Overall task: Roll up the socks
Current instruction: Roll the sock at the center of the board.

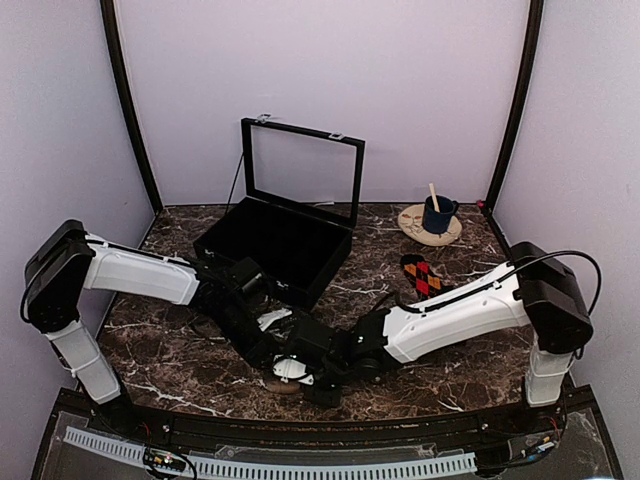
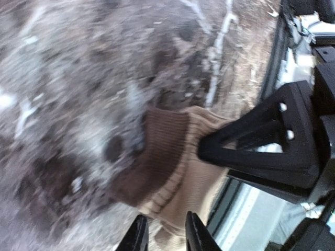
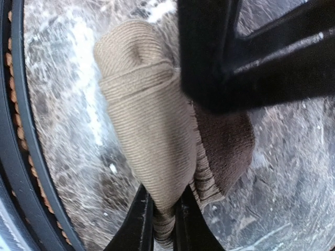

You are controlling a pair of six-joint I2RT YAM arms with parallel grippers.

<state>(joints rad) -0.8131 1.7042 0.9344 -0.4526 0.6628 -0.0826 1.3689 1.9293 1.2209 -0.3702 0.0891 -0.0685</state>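
Note:
One of the socks, tan with a darker brown cuff [image 2: 170,167], lies partly rolled on the marble table near its front edge. My right gripper [image 3: 163,214] is shut on the tan fabric [image 3: 152,136] at the roll's end. My left gripper [image 2: 165,235] stands open just over the same sock, its fingers apart with fabric showing between them. The two grippers meet low over the table [image 1: 300,365]. The other sock, black with red-orange diamonds [image 1: 422,276], lies flat further back on the right, away from both grippers.
An open black box [image 1: 275,245] with its lid raised stands behind the left arm. A dark blue cup with a stick in it [image 1: 437,213] sits on a round coaster at the back right. The table's black front rim [image 3: 21,157] runs close beside the sock.

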